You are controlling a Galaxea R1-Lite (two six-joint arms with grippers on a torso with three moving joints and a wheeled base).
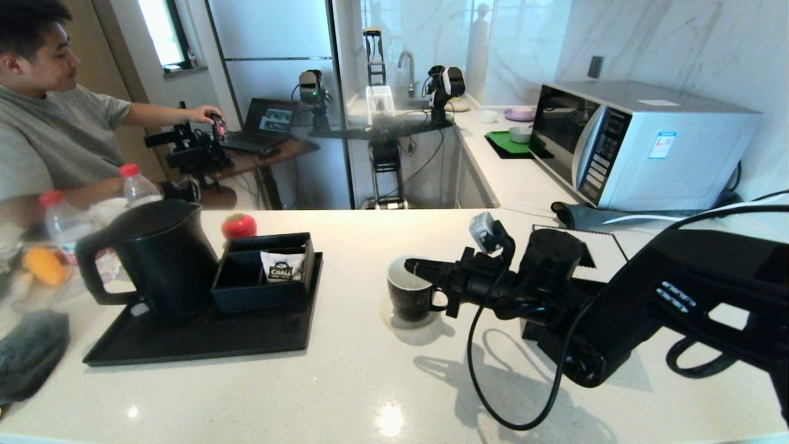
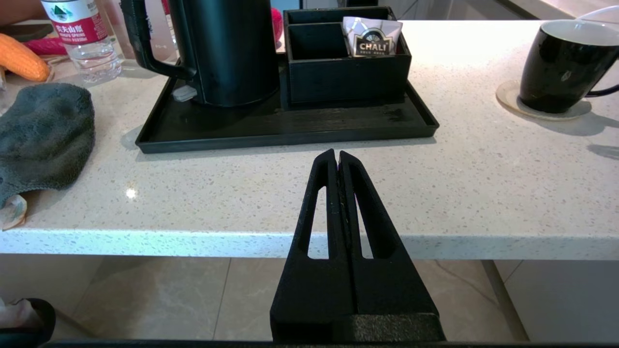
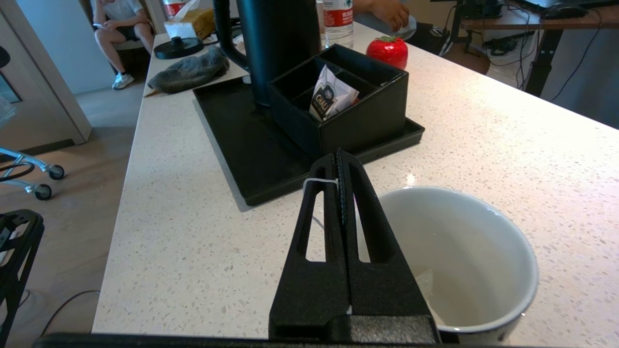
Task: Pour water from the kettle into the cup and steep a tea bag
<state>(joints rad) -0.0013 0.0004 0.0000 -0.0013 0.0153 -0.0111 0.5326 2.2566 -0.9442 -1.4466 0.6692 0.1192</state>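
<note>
Right gripper [image 3: 338, 164] pinches thin white string [image 3: 316, 181] over small black white-lined mug [image 3: 464, 251], frame centre-right; a slipping string risks the tea bag dropping in whole.

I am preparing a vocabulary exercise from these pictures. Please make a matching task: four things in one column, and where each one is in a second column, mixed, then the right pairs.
Things:
1. large matte black electric kettle
2. white paper sachet printed CHALI
3. small black mug with white inside
4. red apple-shaped object

Places:
A. on a round pale coaster
B. inside the black compartment box
C. on the counter behind the box
D. on the black tray, left of the box

Pairs: 1-D, 2-B, 3-A, 4-C
</note>
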